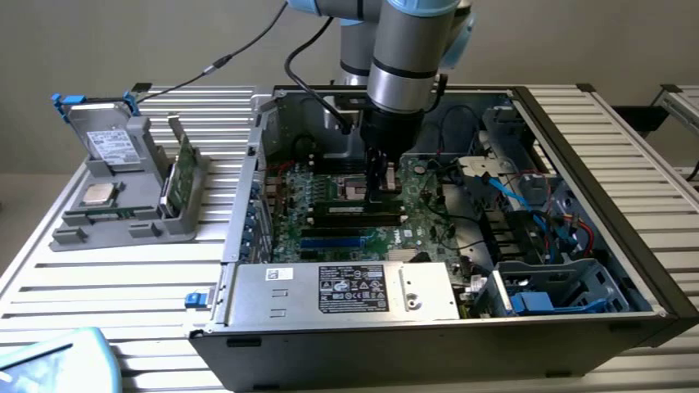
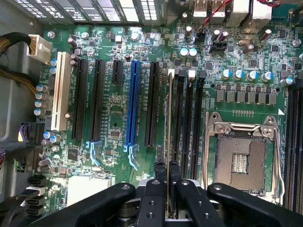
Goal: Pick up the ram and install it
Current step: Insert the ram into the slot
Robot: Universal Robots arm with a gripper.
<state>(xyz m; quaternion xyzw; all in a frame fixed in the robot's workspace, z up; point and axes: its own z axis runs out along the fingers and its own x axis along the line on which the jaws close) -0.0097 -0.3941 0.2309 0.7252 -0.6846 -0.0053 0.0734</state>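
Fingers (image 2: pixel 159 189) nipped tight on the ram (image 2: pixel 169 118): watch your angle, any tilt over the black slots (image 2: pixel 180 118) and it could jam.

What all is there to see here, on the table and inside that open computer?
slatted table: one, silver, under everything.
computer case: one, black, open, on the table.
motherboard: one, green, inside the case.
power supply: one, silver with a black label, at the case's front.
CPU socket: one, silver, beside the memory slots.
parts holder: one, grey, on the table at the exterior view's left.
pale blue object: one, exterior view's bottom-left corner, cannot tell what.
ram: one, dark green, edge-on between the gripper's fingers, in line with the memory slots.
robot arm: one, grey and blue, reaching into the case.
gripper: one, black, shut on the ram.
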